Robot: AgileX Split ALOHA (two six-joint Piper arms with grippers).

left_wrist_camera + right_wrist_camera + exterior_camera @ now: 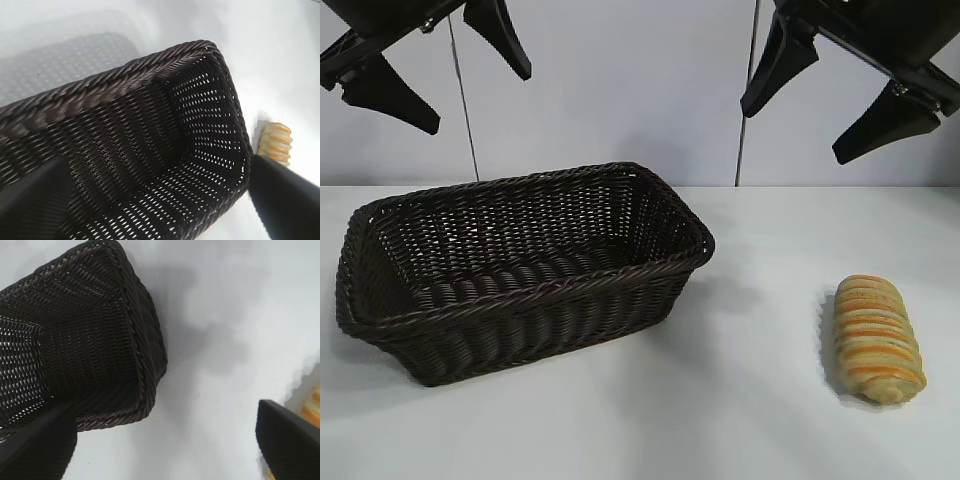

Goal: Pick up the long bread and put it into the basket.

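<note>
The long bread (875, 338), golden-tan with orange-brown stripes, lies on the white table at the right. The dark brown wicker basket (380, 215) stands left of centre, with nothing inside it. My left gripper (475, 90) hangs open high above the basket's left half. High over the table, my right gripper (800, 125) is also open, above and a little left of the bread. From the left wrist I look into the basket (90, 95), with an end of the bread (275, 142) beyond one finger. The right wrist shows the basket's corner (142, 385) and an edge of the bread (311, 407).
The white table (750, 420) runs wide between basket and bread and along the front. A pale wall stands behind, with two thin seams running down it.
</note>
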